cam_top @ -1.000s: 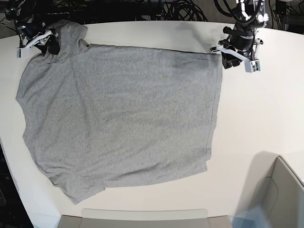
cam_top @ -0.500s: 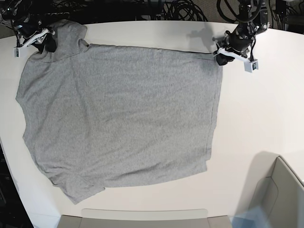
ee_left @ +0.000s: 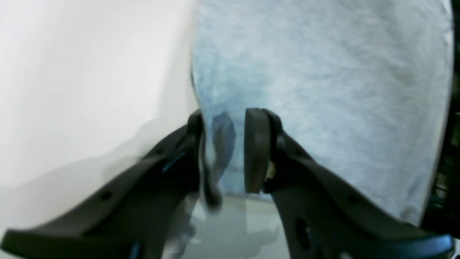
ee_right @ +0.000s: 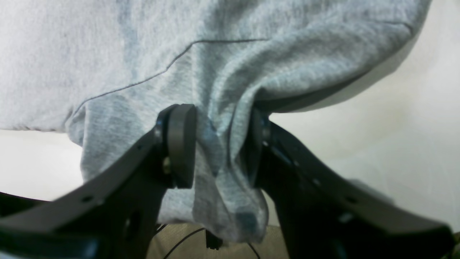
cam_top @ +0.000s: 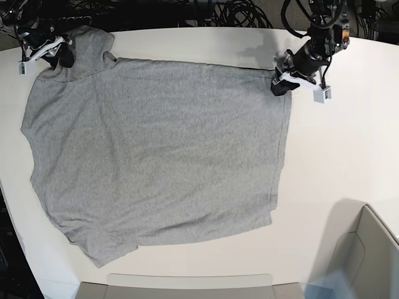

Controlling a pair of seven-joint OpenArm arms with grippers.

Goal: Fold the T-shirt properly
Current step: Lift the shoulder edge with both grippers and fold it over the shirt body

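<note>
My left jaws [cam_top: 278, 86] have slid inward onto the T-shirt [cam_top: 156, 156] corner at the counter [cam_top: 336, 156] far edge, parted around its hem. My right jaws [cam_top: 60, 58] clench a bunched sleeve at the far corner. Bare counter lies beyond the hem.

The T-shirt [cam_top: 156, 156] is plain heather grey; the surface [cam_top: 336, 156] is white; both tools [cam_top: 280, 84] [cam_top: 59, 56] have black fingers

One T-shirt [cam_top: 156, 156], two hands [cam_top: 280, 84] [cam_top: 59, 56], one table [cam_top: 336, 156].
</note>
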